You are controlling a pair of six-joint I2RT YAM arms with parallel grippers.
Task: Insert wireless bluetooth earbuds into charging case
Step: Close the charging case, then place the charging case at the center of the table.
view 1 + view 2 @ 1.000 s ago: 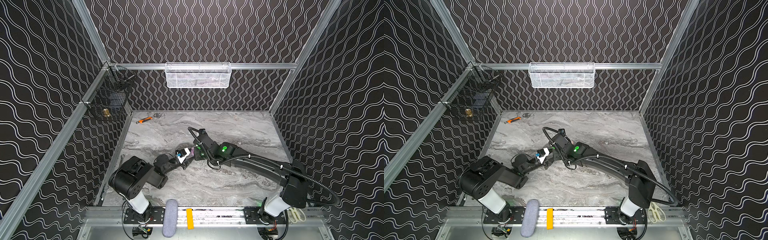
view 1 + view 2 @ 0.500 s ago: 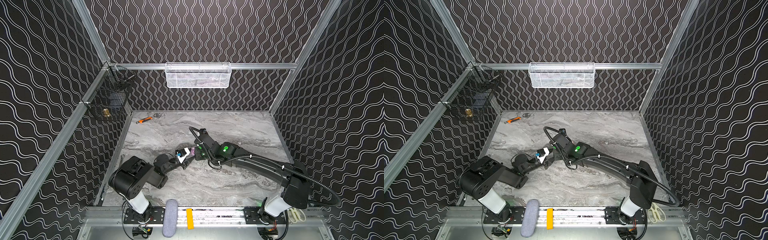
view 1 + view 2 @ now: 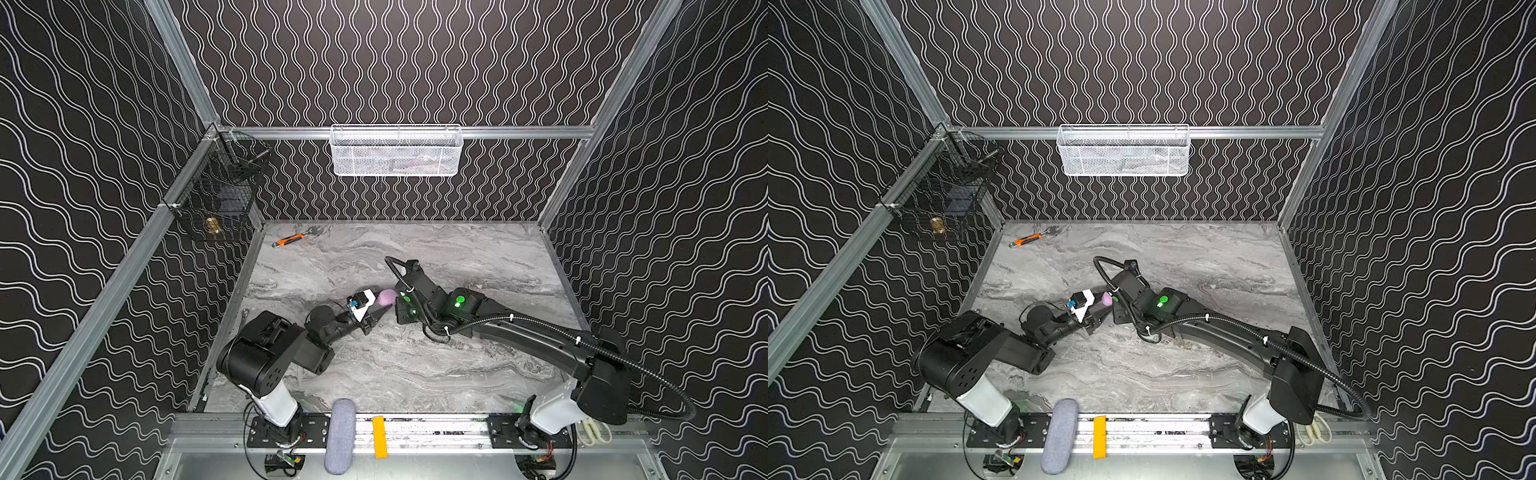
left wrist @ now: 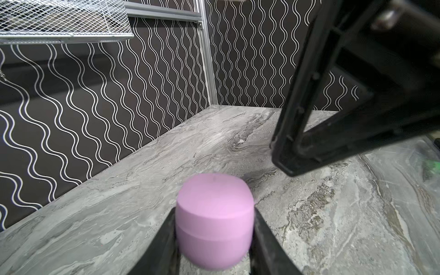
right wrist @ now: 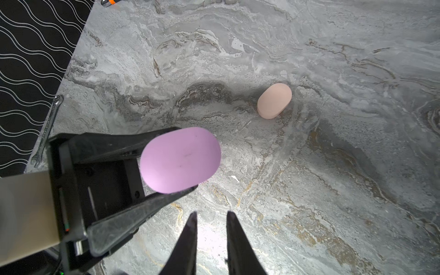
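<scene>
In both top views, a closed lilac oval plastic charging case (image 3: 387, 296) is seen clamped in the left gripper (image 3: 383, 304) over the grey marbled tabletop (image 3: 415, 374).

In the left wrist view, the case is pressed on both sides by black fingers (image 4: 164, 238), and its lid seam is shut. The case is not in contact with the tabletop.

In the right wrist view, the right gripper (image 5: 211, 214) is shown just beside the lilac case, its tips narrowly apart with nothing between them. A peach oval case (image 5: 274, 100) is seen lying beyond the lilac case, apart from it.
</scene>
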